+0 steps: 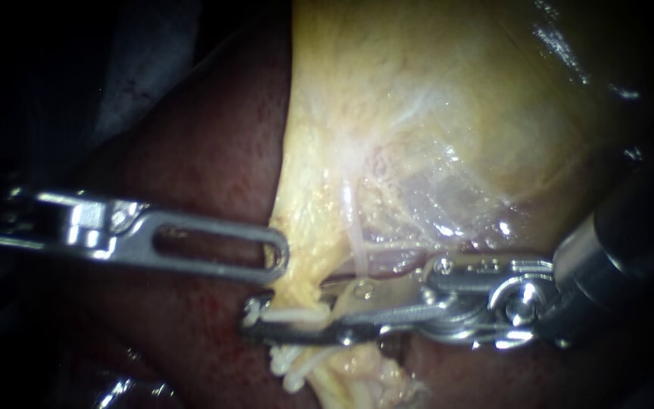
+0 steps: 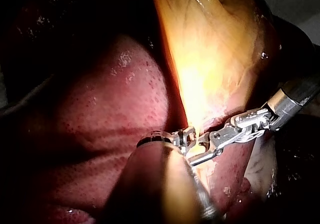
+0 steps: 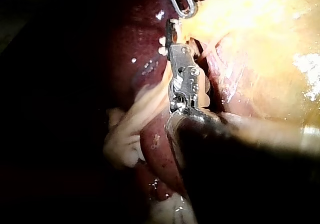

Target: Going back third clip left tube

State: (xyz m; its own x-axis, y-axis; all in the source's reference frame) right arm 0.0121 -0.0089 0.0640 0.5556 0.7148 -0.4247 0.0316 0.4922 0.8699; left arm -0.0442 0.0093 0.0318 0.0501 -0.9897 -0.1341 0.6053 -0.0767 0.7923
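Note:
My left instrument (image 1: 278, 259) comes in from the left, its slotted jaws shut on the lower edge of the yellow gallbladder (image 1: 433, 113). My right instrument (image 1: 260, 316) reaches in from the right, just below it. Its long jaws stand slightly open, with a white clip (image 1: 295, 313) lying along the lower jaw, across the tube between them. More white clips sit below. I cannot make out which tube this is. In the right wrist view the right instrument's jaws (image 3: 171, 28) point at the left instrument's looped tip (image 3: 186, 5).
Dark red liver (image 1: 191, 151) lies behind and below both instruments. The stretched gallbladder wall fills the upper right. A wet glint (image 1: 124, 390) shows at the lower left. In the left wrist view the right instrument's jaws reach left to the left instrument's jaws (image 2: 187, 136).

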